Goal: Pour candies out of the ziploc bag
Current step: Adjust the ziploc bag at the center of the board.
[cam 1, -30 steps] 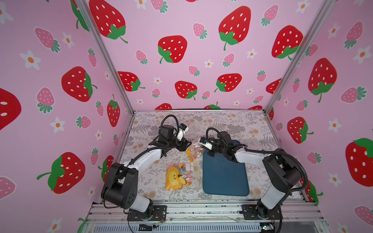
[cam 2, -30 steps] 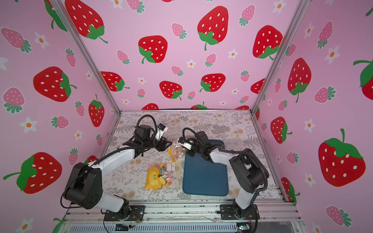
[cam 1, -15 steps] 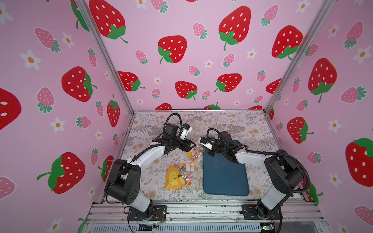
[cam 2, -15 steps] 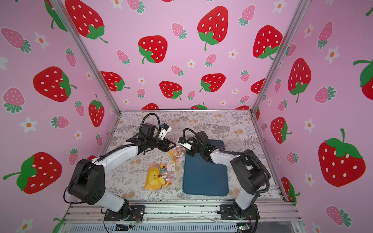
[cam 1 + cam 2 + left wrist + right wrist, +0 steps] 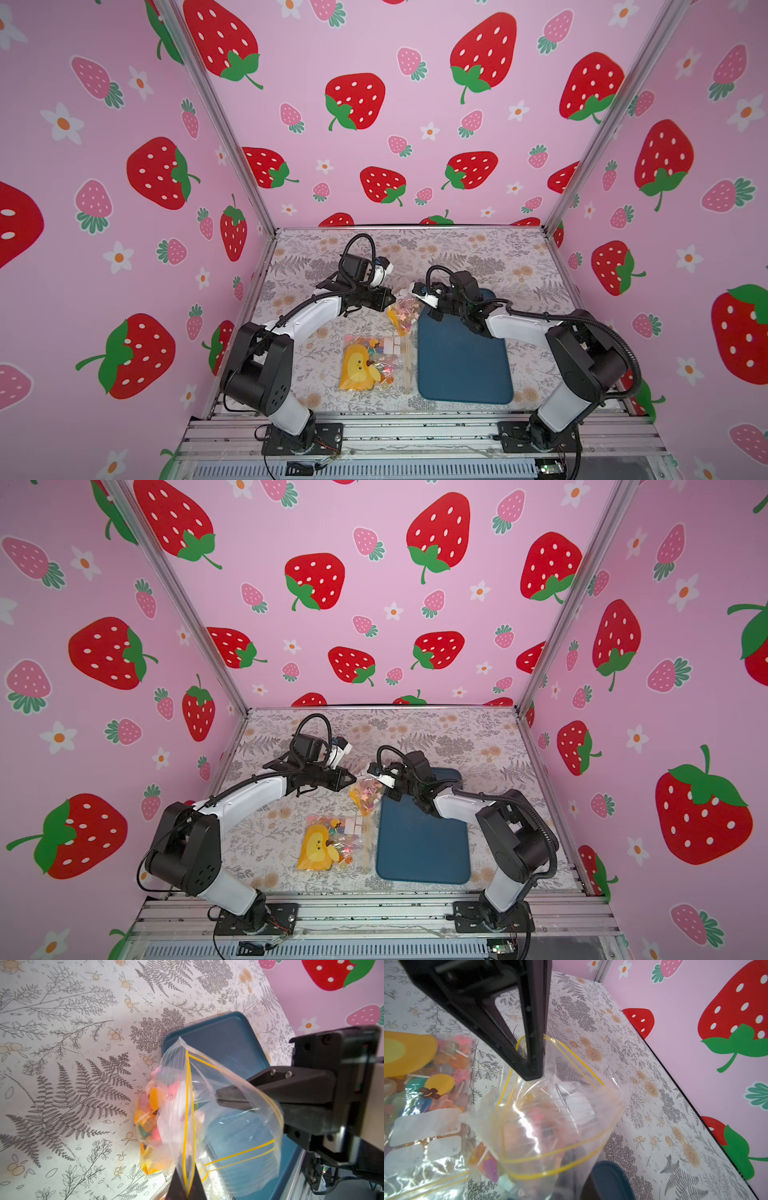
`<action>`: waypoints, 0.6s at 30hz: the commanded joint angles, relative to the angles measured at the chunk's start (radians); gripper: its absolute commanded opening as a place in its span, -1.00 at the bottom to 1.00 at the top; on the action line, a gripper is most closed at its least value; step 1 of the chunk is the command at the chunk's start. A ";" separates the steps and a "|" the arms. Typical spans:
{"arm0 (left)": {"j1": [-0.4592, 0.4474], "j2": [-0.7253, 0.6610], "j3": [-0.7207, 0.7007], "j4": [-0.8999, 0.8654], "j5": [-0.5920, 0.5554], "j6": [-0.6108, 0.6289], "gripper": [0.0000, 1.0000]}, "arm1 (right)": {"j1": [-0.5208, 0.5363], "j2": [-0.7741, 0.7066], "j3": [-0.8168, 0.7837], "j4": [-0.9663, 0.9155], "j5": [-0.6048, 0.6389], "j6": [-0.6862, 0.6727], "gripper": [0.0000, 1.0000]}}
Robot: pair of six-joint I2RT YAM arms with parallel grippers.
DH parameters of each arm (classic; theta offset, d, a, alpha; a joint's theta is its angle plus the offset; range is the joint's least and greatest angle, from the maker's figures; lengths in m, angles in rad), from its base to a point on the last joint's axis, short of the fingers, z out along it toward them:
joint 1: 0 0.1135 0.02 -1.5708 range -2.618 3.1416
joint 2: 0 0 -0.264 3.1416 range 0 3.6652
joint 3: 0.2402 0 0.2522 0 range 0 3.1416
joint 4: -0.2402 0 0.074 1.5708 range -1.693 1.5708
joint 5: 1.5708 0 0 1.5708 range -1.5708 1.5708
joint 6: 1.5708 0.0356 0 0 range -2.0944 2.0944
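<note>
left jaws clamped on ziploc bag (image 5: 220, 1132) rim, right jaws clamped opposite

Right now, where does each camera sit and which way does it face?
Top views: high at the front, looking down and inward; both whole arms, ziploc bag, blue tray.
Left wrist: on the left arm, facing across the bag to the right gripper; own left gripper tips show.
Right wrist: on the right arm, looking into the bag's open mouth; left gripper shows.
Shared: both wrist views show the bag, the opposite gripper shut on its rim.
</note>
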 commanded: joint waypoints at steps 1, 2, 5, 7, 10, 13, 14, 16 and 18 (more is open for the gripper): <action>0.001 -0.047 0.070 -0.049 0.007 0.000 -1.00 | 0.004 -0.039 -0.005 0.069 0.042 -0.012 -0.88; 0.001 -0.056 0.079 -0.062 0.002 0.000 -1.00 | 0.004 -0.040 -0.008 0.075 0.052 -0.012 -0.87; 0.001 -0.075 0.109 -0.101 -0.011 0.004 -1.00 | 0.004 -0.046 -0.021 0.096 0.064 -0.011 -0.84; 0.002 -0.086 0.129 -0.121 -0.024 0.010 -1.00 | 0.004 -0.052 -0.022 0.096 0.065 -0.012 -0.80; 0.002 -0.088 0.168 -0.157 -0.043 0.029 -1.00 | 0.004 -0.059 -0.025 0.090 0.068 -0.011 -0.68; 0.002 -0.071 0.223 -0.212 -0.059 0.050 -1.00 | 0.004 -0.074 -0.033 0.090 0.076 -0.009 -0.40; 0.002 -0.065 0.243 -0.232 -0.061 0.058 -1.00 | 0.004 -0.086 -0.037 0.092 0.079 -0.008 -0.31; 0.003 -0.051 0.267 -0.247 -0.055 0.058 -1.00 | 0.004 -0.113 -0.045 0.088 0.086 -0.015 -0.20; 0.002 -0.024 0.286 -0.256 -0.039 0.056 -1.00 | 0.004 -0.147 -0.057 0.073 0.081 -0.033 -0.12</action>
